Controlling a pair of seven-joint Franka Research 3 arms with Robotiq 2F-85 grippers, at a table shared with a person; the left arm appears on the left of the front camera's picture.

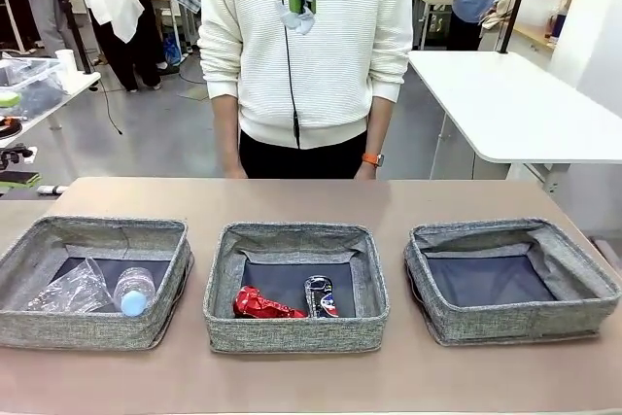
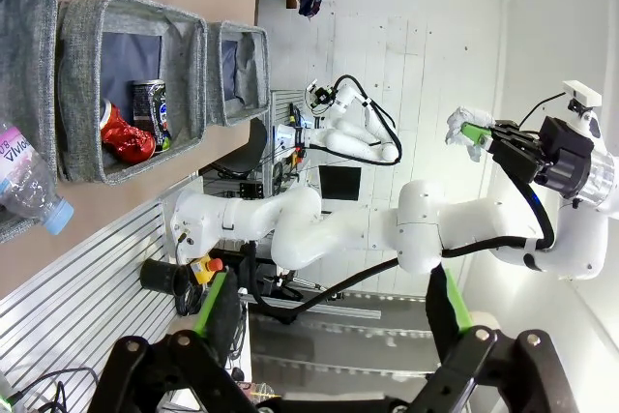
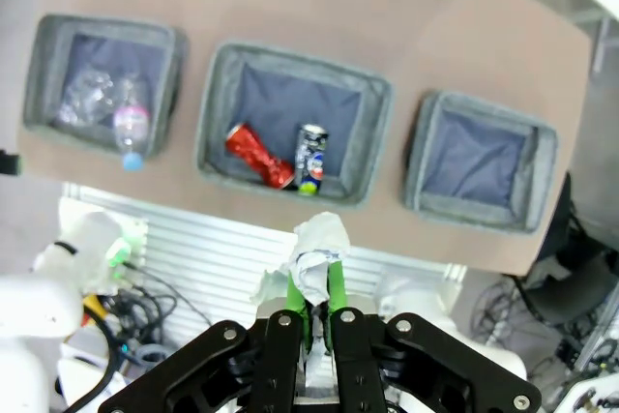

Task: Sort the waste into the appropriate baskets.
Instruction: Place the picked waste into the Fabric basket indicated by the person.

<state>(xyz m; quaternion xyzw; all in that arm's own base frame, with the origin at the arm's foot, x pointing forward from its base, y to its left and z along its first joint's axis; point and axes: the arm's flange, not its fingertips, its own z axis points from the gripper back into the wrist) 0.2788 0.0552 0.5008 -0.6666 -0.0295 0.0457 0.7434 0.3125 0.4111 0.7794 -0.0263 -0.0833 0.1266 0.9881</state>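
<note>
One piece left to sort: the right claw (image 3: 310, 287), pinched tight on the crumpled paper wad (image 3: 314, 249), hangs high above the surface, and the bare right-hand basket (image 3: 481, 159) lies ahead and off to its side, the likely drop.

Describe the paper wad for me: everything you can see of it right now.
The crumpled white paper wad is pinched between the green pads of the right gripper, which is shut on it. It looks like soft, creased tissue, bulging below the fingertips with a flap drooping to one side. It hangs high above the table, over its near edge in front of the middle basket, touching nothing else.
</note>
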